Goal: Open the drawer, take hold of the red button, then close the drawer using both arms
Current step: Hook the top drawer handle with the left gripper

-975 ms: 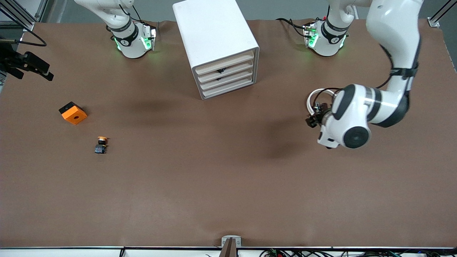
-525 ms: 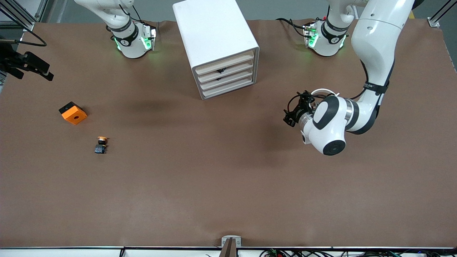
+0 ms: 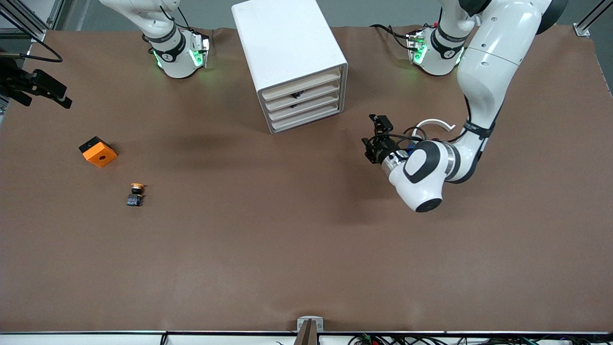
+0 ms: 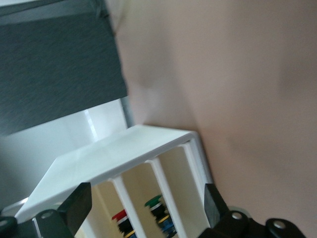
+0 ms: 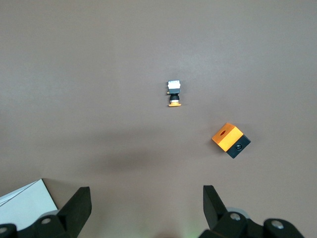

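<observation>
Shifted since a second ago: left claw [image 3: 376, 136], swung in over bare desk [image 3: 287, 249] toward the cabinet [image 3: 282, 43], wrist turned so the fingers point at the cabinet front. Nothing else displaced.

Clock bearings as read on the front view.

- 11 o'clock of desk: right arm's base, arm waiting. Right claw [image 5: 146, 193] at the left edge of the front view; in its own wrist view, up over the desk, fingers [image 5: 74, 208] spread wide, nothing between them.
- 9 o'clock of desk: orange cube [image 3: 98, 151] with a hole in its top face, resting flat.
- 5 o'clock of the cube, near but apart: yellow-orange-capped button [image 3: 135, 193], lying on its side, cap toward 12 o'clock.
- 12 o'clock of desk: white cabinet, front turned toward about 5 o'clock. Four drawers [image 3: 302, 98], all pushed in flush, none pulled.
- Through the slots, left wrist view: red-capped button [image 4: 119, 216] inside the cabinet, green-capped one [image 4: 154, 202] in the neighbouring level. Exact drawer for the red cap: cannot tell.
- 4 o'clock of the cabinet front, well apart from it: left claw, low over bare desk, fingers [image 4: 74, 206] wide apart, holding nothing, touching nothing.
- 1 o'clock of desk: left arm's base, arm arched down to the claw.
</observation>
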You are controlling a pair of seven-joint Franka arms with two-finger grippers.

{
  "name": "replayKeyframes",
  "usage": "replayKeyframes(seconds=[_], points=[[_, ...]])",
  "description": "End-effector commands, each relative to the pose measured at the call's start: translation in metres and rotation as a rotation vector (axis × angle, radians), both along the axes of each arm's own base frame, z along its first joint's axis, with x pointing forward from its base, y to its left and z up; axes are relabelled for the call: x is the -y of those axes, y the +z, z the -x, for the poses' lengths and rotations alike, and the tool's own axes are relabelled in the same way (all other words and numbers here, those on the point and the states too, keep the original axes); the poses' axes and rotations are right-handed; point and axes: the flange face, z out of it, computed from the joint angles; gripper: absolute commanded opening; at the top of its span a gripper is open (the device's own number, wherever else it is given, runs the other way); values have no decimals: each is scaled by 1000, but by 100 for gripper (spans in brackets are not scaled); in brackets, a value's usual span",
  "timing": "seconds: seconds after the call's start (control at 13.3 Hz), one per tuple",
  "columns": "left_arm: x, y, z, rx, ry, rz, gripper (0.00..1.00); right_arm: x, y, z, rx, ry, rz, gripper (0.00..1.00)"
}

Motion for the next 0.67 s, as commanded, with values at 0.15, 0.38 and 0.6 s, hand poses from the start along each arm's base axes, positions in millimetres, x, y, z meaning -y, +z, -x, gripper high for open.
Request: replayKeyframes(seconds=[0.15, 0.38, 0.6], points=[[48, 1, 35, -157, -22, -67, 100, -1, 6, 3, 9, -4, -2, 100], [72, -4, 56, -198, -55, -64, 100, -2, 7, 3, 10, -4, -4, 100], [90, -14, 73, -239, -65, -73, 88, -2, 7, 3, 12, -2, -3, 100]])
